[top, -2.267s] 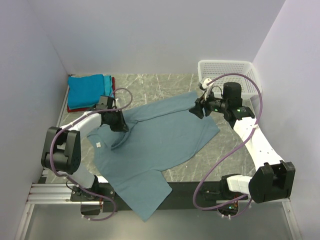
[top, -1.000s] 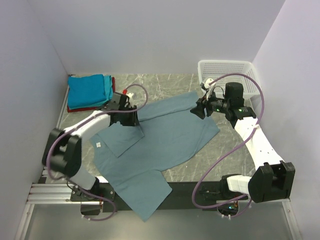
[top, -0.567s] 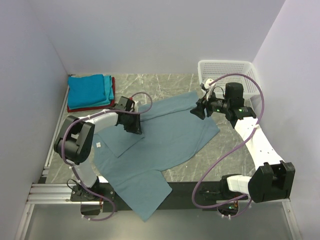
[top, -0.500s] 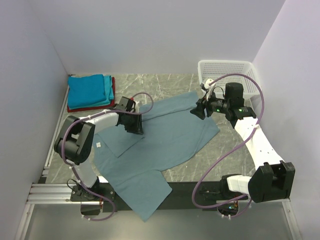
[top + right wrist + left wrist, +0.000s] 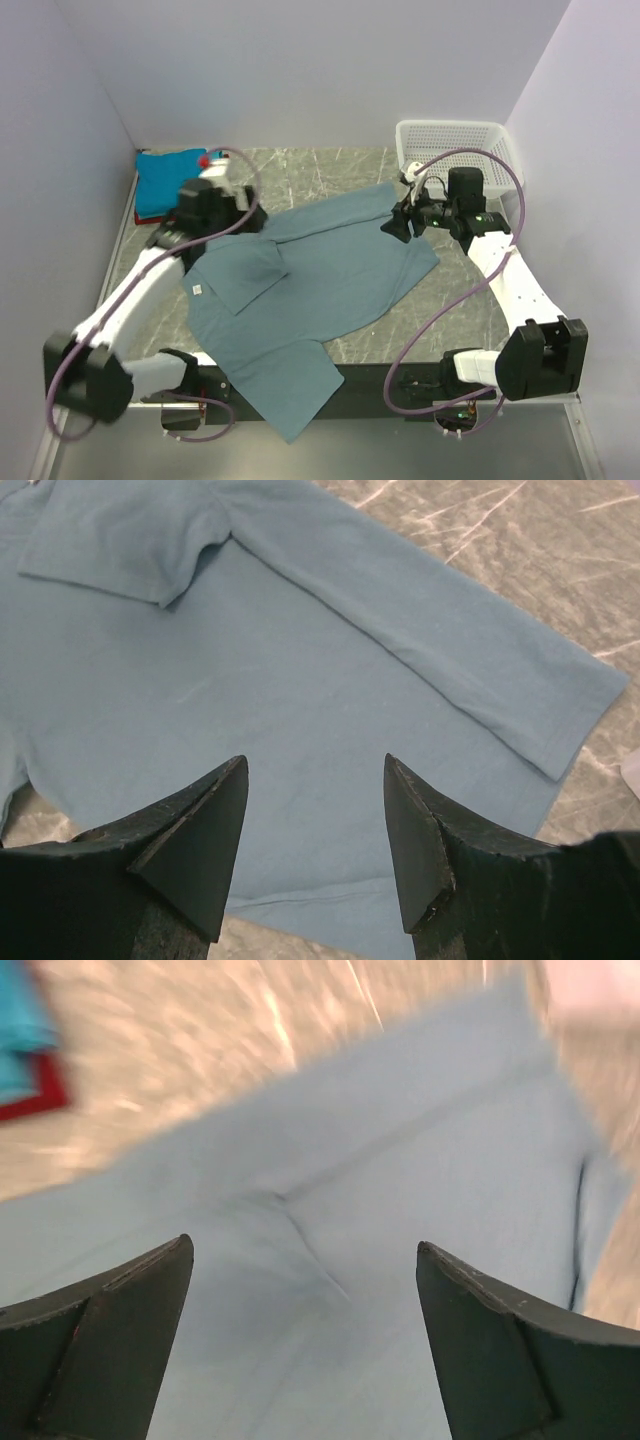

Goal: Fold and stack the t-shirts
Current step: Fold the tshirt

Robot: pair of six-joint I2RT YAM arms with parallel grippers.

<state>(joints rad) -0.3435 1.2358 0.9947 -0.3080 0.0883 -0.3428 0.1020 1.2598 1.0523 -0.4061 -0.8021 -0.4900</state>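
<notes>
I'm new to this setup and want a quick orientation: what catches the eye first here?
A large grey-blue t-shirt lies spread across the middle of the table, one sleeve folded over its body. The left gripper and right gripper hover open above it. Folded tees are stacked in the far left corner, a white basket in the far right.

Soft, even white light fills the overhead view, bright throughout, and the shadows are faint. The left wrist view is heavily motion-blurred, smearing the grey-blue t-shirt (image 5: 400, 1210) and the marbled table (image 5: 200, 1020). The right wrist view is sharp, with a soft shadow under the shirt's fold.
</notes>
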